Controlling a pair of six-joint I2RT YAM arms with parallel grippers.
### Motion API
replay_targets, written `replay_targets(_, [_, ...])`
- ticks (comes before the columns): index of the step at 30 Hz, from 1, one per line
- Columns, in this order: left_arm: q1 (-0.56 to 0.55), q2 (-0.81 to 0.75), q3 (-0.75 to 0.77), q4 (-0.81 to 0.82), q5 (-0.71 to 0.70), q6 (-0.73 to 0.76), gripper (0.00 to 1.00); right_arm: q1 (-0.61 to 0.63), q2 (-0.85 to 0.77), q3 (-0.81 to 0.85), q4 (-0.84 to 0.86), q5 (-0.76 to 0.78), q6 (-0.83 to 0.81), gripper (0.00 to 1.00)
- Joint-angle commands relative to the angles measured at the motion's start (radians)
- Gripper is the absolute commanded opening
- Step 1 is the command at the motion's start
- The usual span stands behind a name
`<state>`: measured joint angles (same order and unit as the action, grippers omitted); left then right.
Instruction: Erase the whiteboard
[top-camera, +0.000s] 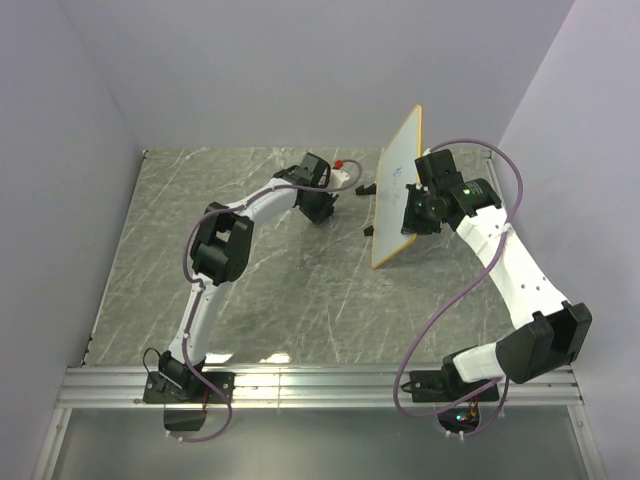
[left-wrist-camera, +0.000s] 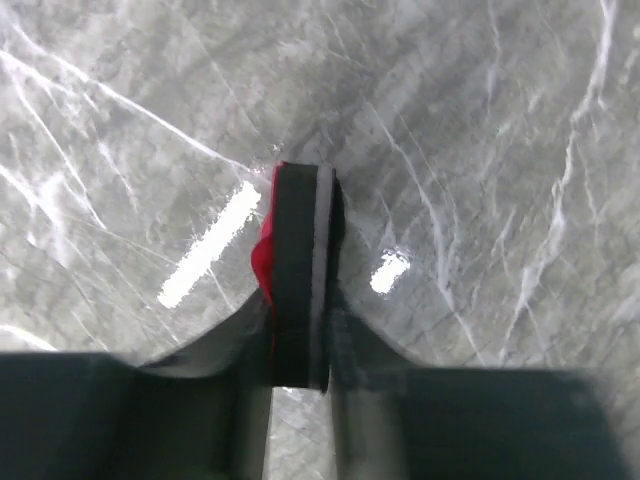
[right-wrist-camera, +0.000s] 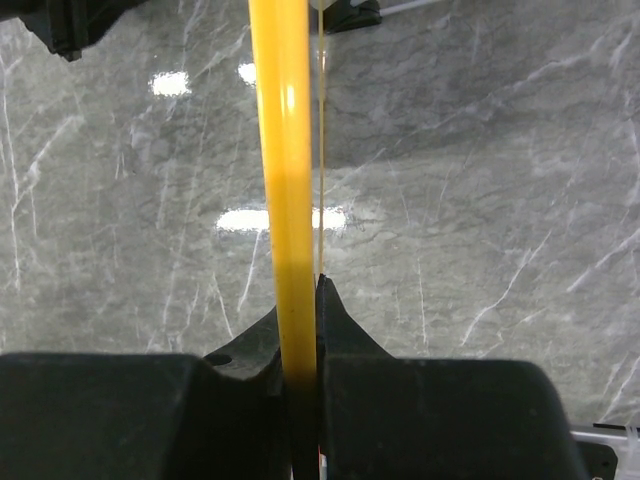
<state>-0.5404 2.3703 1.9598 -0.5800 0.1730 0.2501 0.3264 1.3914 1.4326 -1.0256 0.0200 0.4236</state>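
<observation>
The whiteboard (top-camera: 398, 185) stands on edge above the table, its white face with faint blue marks turned left. My right gripper (top-camera: 412, 212) is shut on its right side. In the right wrist view the yellow rim (right-wrist-camera: 285, 150) runs straight up from between that gripper's (right-wrist-camera: 303, 300) closed jaws. My left gripper (top-camera: 335, 185) is a short way left of the board, shut on a small red, black and white eraser (top-camera: 343, 168). The left wrist view shows the eraser (left-wrist-camera: 300, 270) upright with both fingers of the left gripper (left-wrist-camera: 300, 350) pressed against its sides.
The grey marble table (top-camera: 280, 290) is walled in at the back and on both sides. Two small dark pieces (top-camera: 367, 190) show just left of the board's face. A metal rail (top-camera: 320, 385) with both arm bases runs along the near edge.
</observation>
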Motion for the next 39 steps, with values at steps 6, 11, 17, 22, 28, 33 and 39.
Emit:
replay_targets(6, [-0.038, -0.022, 0.053, -0.04, -0.215, -0.077, 0.0, -0.006, 0.06, -0.029, -0.082, 0.095, -0.057, 0.0])
replay_targets(11, [-0.076, -0.161, -0.116, -0.07, -0.423, -0.158, 0.0, -0.007, 0.049, -0.04, -0.062, 0.087, -0.042, 0.0])
replay_targets(17, [-0.089, -0.247, -0.219, -0.084, -0.434, -0.403, 0.0, -0.006, 0.017, -0.086, 0.002, 0.023, -0.023, 0.0])
replay_targets(22, [-0.18, -0.189, -0.089, -0.232, -0.525, -0.41, 0.0, -0.004, -0.005, -0.1, 0.021, -0.015, -0.008, 0.0])
replay_targets(28, [-0.243, -0.209, -0.215, -0.31, -0.548, -0.455, 0.23, -0.004, -0.08, -0.13, 0.024, 0.0, -0.012, 0.0])
replay_targets(33, [-0.259, -0.347, -0.334, -0.273, -0.484, -0.525, 0.61, -0.006, -0.15, -0.198, 0.036, 0.017, -0.008, 0.0])
replay_targets(39, [-0.257, -0.421, -0.315, -0.261, -0.425, -0.552, 0.64, -0.006, -0.219, -0.253, 0.048, 0.005, 0.007, 0.0])
